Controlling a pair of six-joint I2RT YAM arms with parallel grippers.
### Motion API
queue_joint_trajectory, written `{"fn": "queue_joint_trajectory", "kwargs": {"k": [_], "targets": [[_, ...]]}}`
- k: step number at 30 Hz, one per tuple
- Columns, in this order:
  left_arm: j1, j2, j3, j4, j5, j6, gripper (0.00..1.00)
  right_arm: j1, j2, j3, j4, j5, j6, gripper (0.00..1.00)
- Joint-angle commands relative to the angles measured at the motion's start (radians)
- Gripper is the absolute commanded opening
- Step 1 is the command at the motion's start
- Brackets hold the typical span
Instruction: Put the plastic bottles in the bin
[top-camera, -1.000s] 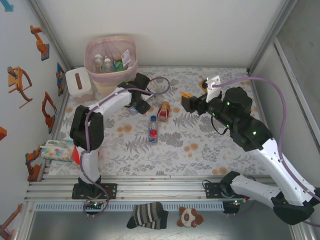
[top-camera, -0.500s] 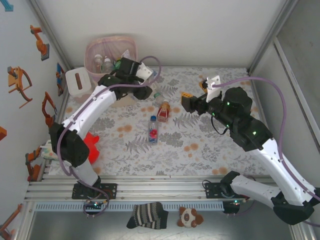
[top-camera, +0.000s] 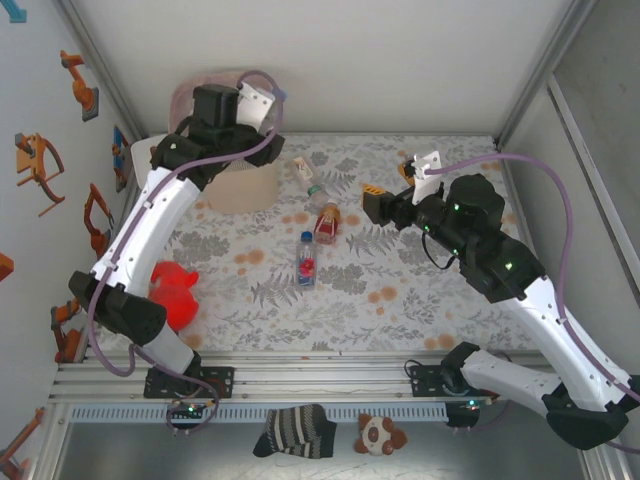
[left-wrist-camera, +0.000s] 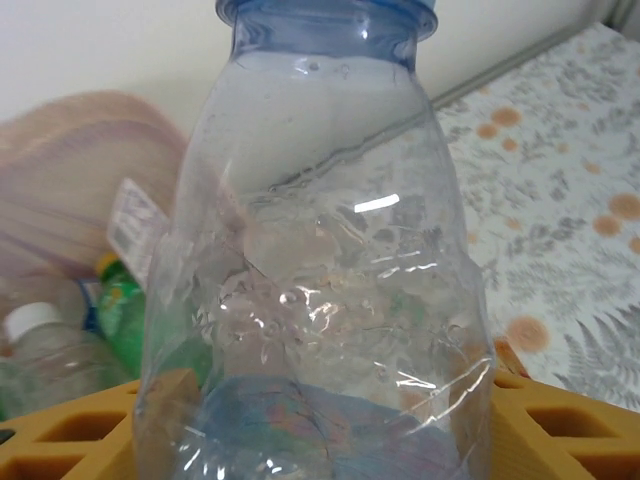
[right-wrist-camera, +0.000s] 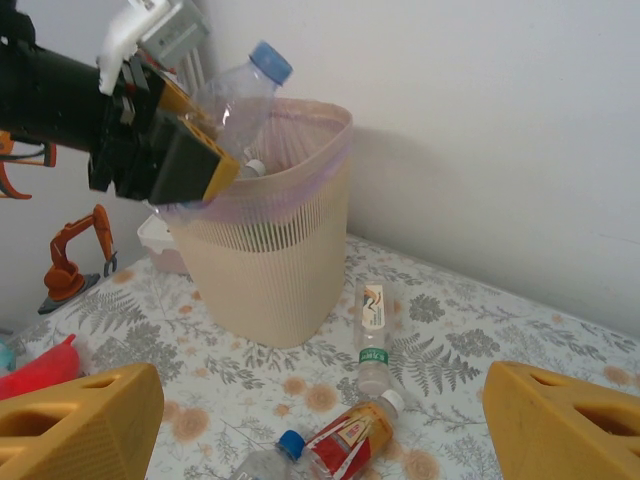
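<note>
- spanning the scene, the flower-patterned table (top-camera: 400, 290) carries everything below.
- bin (right-wrist-camera: 270, 260): beige ribbed basket with a pink liner folded over its rim, upright at the far left of the table.
- right gripper (right-wrist-camera: 320, 430): fingers set wide apart with nothing between them, held above the middle right of the table, well apart from the bin.
- left gripper (left-wrist-camera: 310, 440): clamped on the base of a clear bottle, raised over the near rim of the bin.
- red plush toy (top-camera: 172, 295): on the near left of the table.
- held bottle (right-wrist-camera: 235, 95): clear, blue cap, tilted with the cap up and toward the far side, above the bin's mouth.
- loose bottles on the table, right of the bin, all lying down: a clear one with a green label (right-wrist-camera: 372, 335) farthest, an amber one with a red label (right-wrist-camera: 350, 437) nearer, a blue-capped one (top-camera: 305, 258) nearest.
- inside the bin: a green bottle (left-wrist-camera: 120, 310) and a white-capped bottle (left-wrist-camera: 35, 340).
</note>
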Motion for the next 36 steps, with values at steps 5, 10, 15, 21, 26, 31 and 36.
{"fn": "queue_joint_trajectory", "kwargs": {"k": [5, 10, 15, 21, 26, 31, 36], "targets": [[0.051, 0.071, 0.205, -0.078, -0.088, -0.054, 0.62, -0.004, -0.007, 0.015, 0.026, 0.000, 0.014, 0.82], [0.123, 0.205, 0.409, -0.199, -0.071, -0.115, 0.61, -0.005, -0.003, 0.021, 0.027, -0.004, 0.010, 0.82], [0.189, 0.352, 0.621, -0.317, -0.037, -0.171, 0.61, -0.004, -0.003, 0.027, 0.025, -0.006, 0.008, 0.82], [0.261, 0.453, 0.712, -0.381, -0.049, -0.217, 0.61, -0.005, -0.010, 0.027, 0.019, 0.000, 0.006, 0.82], [0.286, 0.462, 0.655, -0.372, -0.123, -0.228, 0.61, -0.004, -0.012, 0.024, 0.018, 0.004, 0.005, 0.82], [0.317, 0.484, 0.591, -0.367, -0.159, -0.243, 0.61, -0.004, -0.011, 0.021, 0.020, 0.003, 0.005, 0.82], [0.337, 0.509, 0.562, -0.365, -0.153, -0.269, 0.61, -0.004, -0.017, 0.014, 0.021, 0.011, 0.003, 0.82]]}}
